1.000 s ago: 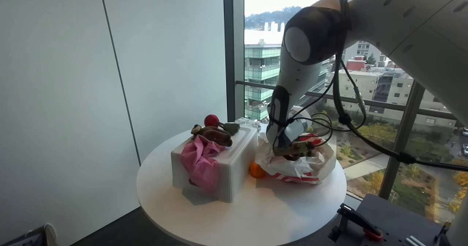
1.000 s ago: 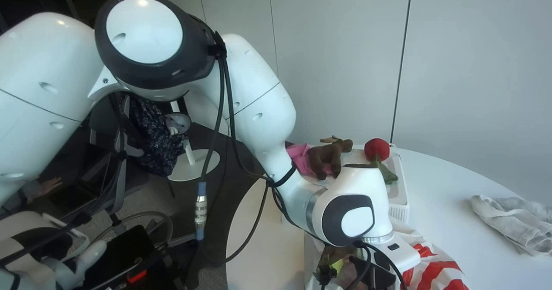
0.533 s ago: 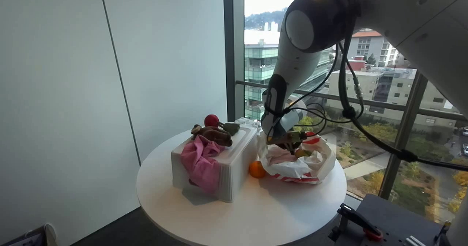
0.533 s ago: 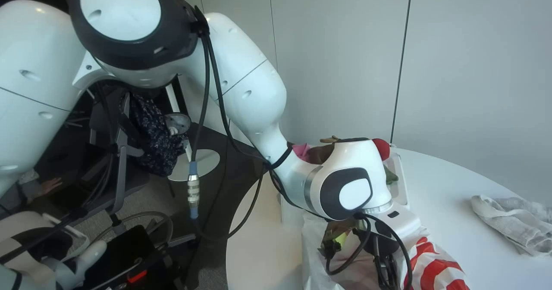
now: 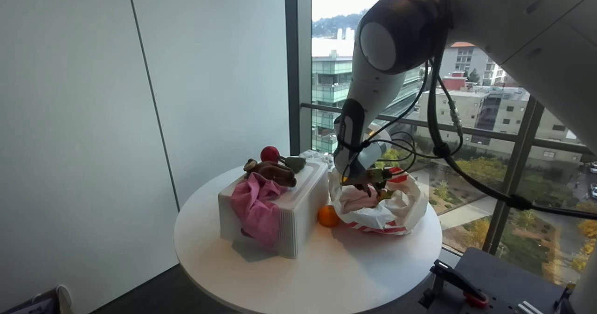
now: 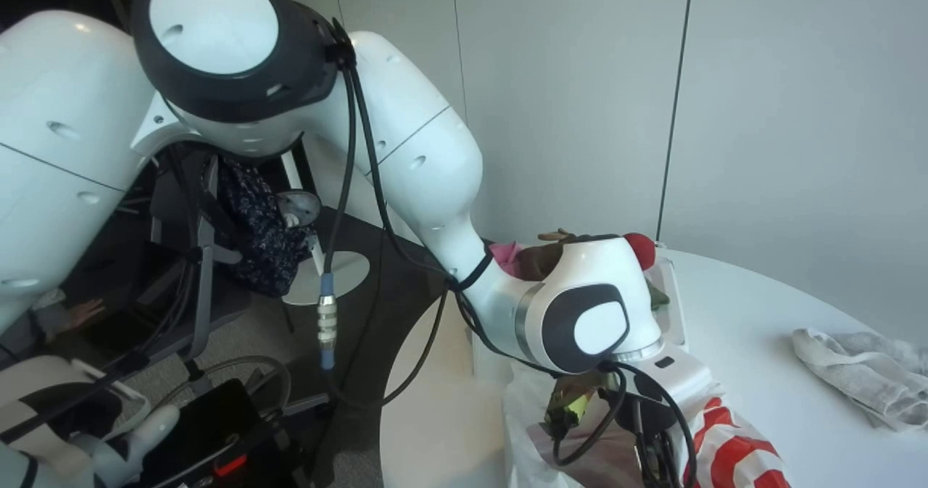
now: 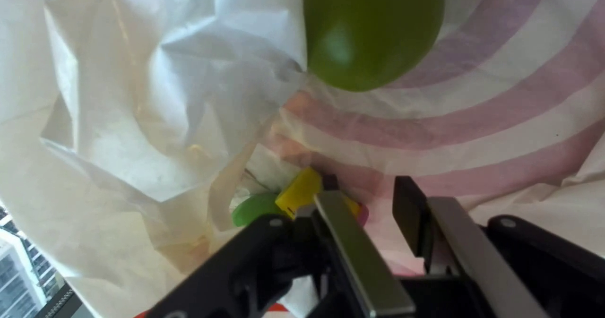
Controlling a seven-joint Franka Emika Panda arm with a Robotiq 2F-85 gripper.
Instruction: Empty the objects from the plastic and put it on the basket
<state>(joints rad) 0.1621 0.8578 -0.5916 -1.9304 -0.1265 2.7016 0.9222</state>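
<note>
- Claw (image 7: 366, 188): parted partway, nothing gripped.
- Left in the plastic (image 7: 203, 91) (wrist view): green item (image 7: 373, 30) at the claw's twelve o'clock; yellow item (image 7: 300, 191) at nine, perhaps several pieces.
- Orange (image 5: 328, 216): unplaced, on the surface (image 5: 322, 276) at the plastic's nine in an exterior view.
- Beyond, done: pink cloth (image 5: 258, 206), brown toy (image 5: 273, 174), red toy (image 5: 269, 154) on the basket (image 5: 304, 211).
</note>
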